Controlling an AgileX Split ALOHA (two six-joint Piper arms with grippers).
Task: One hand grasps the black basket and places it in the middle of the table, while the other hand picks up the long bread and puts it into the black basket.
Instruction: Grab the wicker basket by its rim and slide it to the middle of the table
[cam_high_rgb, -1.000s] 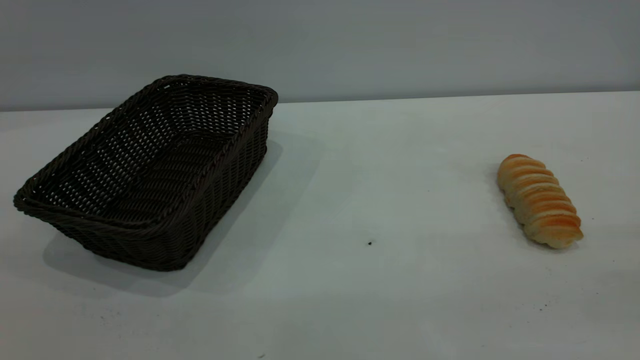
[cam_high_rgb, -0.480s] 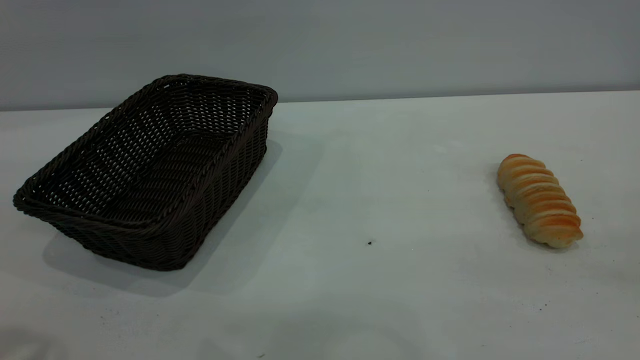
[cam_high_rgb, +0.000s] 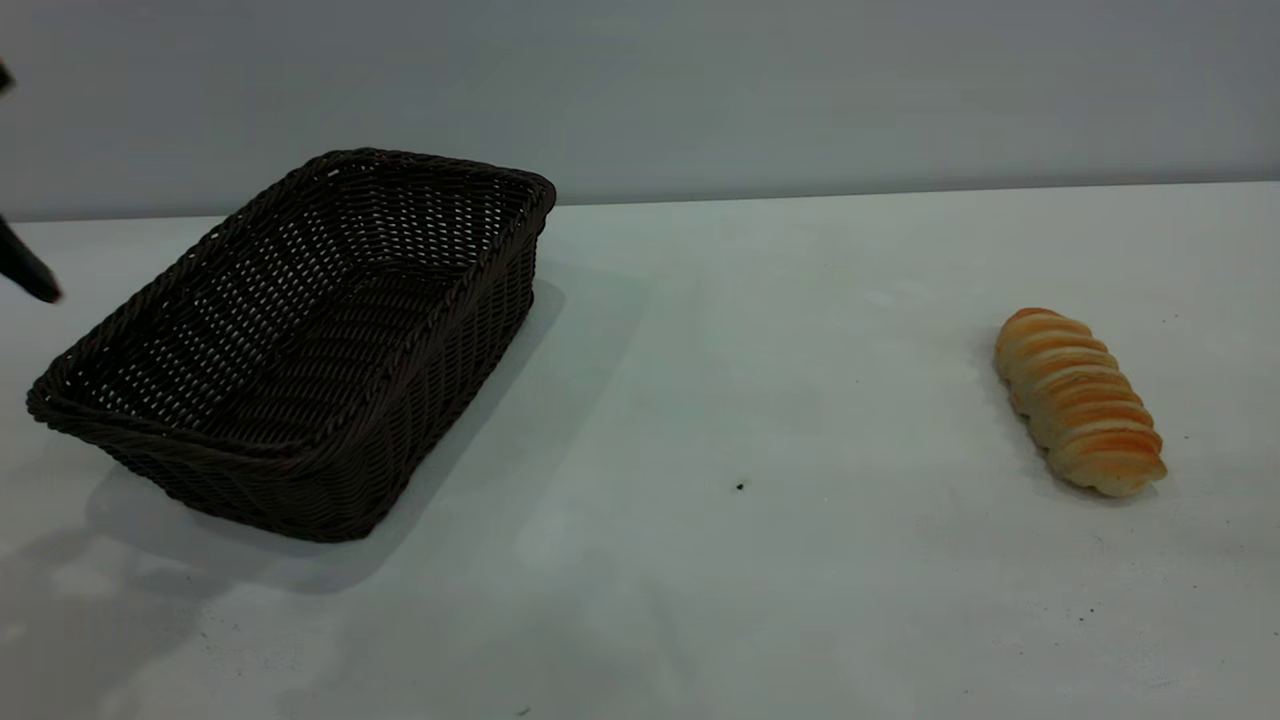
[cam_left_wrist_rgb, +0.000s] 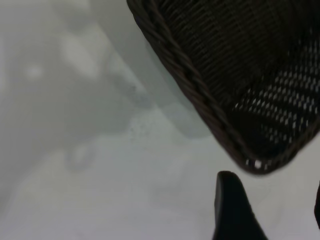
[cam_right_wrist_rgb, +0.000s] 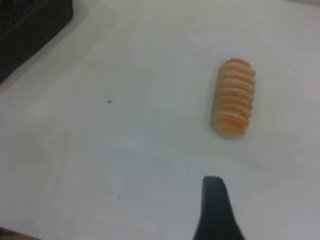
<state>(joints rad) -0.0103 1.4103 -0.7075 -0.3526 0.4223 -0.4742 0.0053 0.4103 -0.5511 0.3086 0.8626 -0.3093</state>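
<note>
The basket (cam_high_rgb: 300, 340) sits at left of the exterior frame, the bread (cam_high_rgb: 1078, 400) at right, both on the table (cam_high_rgb: 760, 400); the basket looks stiff and light (its braided rim suits a pinch), the bread probably soft, best grasped across its middle. The left gripper (cam_left_wrist_rgb: 270, 210) hangs open near a basket corner; whether the right gripper (cam_right_wrist_rgb: 216, 212) is open I cannot tell.

Basket (cam_high_rgb: 300, 340) sits on the table (cam_high_rgb: 760, 350) at exterior view's left, long axis running diagonally, near corner toward the camera, far end toward the back wall. Long bread (cam_high_rgb: 1078, 400) lies on the table far right, well apart from the basket, angled front-to-back. Bare table between them. Left end effector (cam_high_rgb: 25, 265) is at the left edge, just beside the basket's left rim, above the table.
</note>
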